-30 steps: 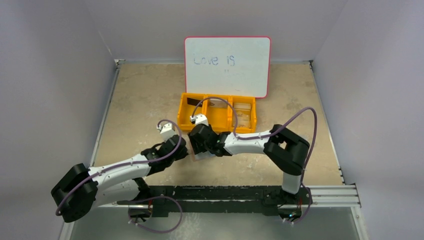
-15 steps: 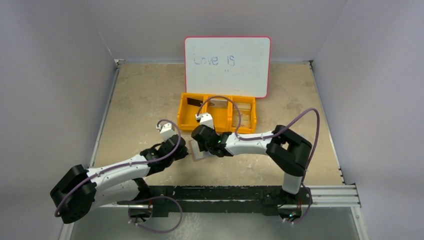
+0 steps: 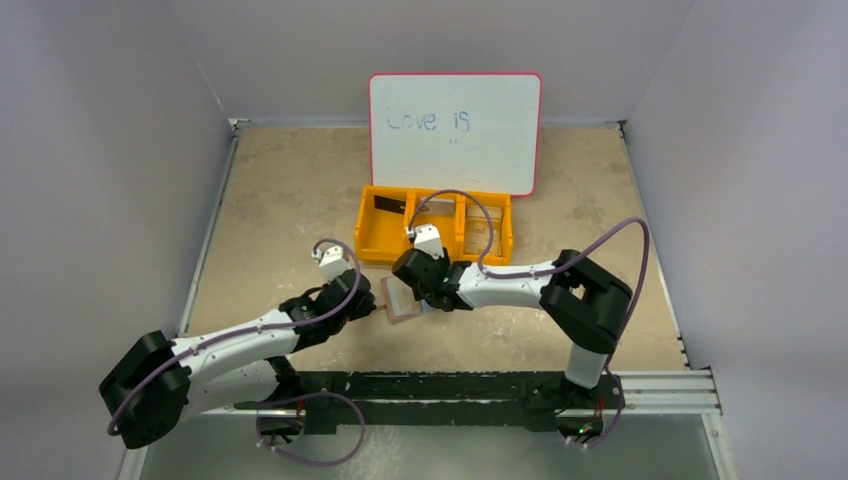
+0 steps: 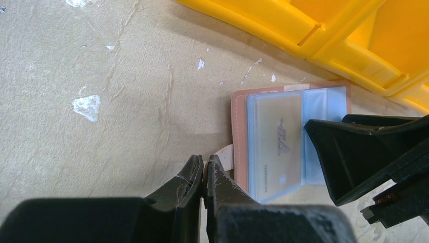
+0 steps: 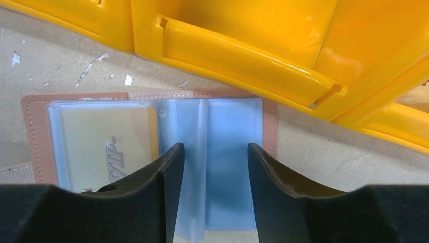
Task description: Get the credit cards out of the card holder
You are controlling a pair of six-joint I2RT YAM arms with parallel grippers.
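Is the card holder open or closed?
Open: the card holder lies spread flat, both inner sides showing, a beige card inside.

We see the left gripper (image 4: 204,171) pinched on the tab of the open card holder (image 4: 239,136), a beige card (image 4: 277,144) in its clear pocket, an orange tray (image 4: 308,28) just beyond.

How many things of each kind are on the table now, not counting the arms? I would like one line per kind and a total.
Whiteboard: 1
Orange tray: 1
Card holder: 1
Cards: 4 (black card, greyish card, beige card in the tray; yellowish card in the holder)
Total: 7
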